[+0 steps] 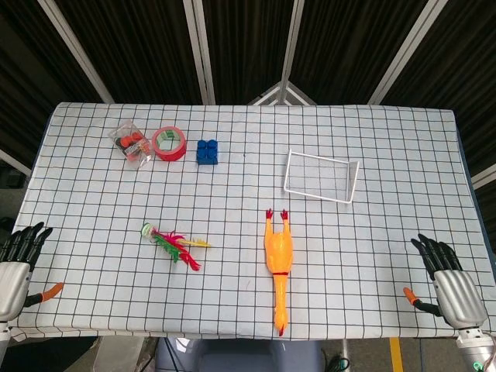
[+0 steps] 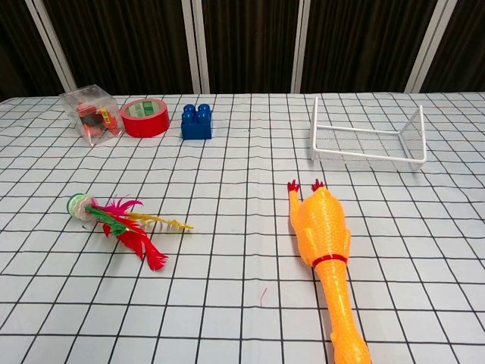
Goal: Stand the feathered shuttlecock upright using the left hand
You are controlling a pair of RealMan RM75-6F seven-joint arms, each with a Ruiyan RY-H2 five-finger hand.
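The feathered shuttlecock lies on its side on the checked tablecloth, its round white-green base to the left and its red, green and yellow feathers fanned to the right. My left hand hovers at the table's front left corner, fingers spread, holding nothing, well left of the shuttlecock. At the front right corner my right hand is likewise open and empty. Neither hand shows in the chest view.
A yellow rubber chicken lies lengthwise right of the shuttlecock. At the back stand a clear box of small parts, a red tape roll, a blue brick and a white wire rack.
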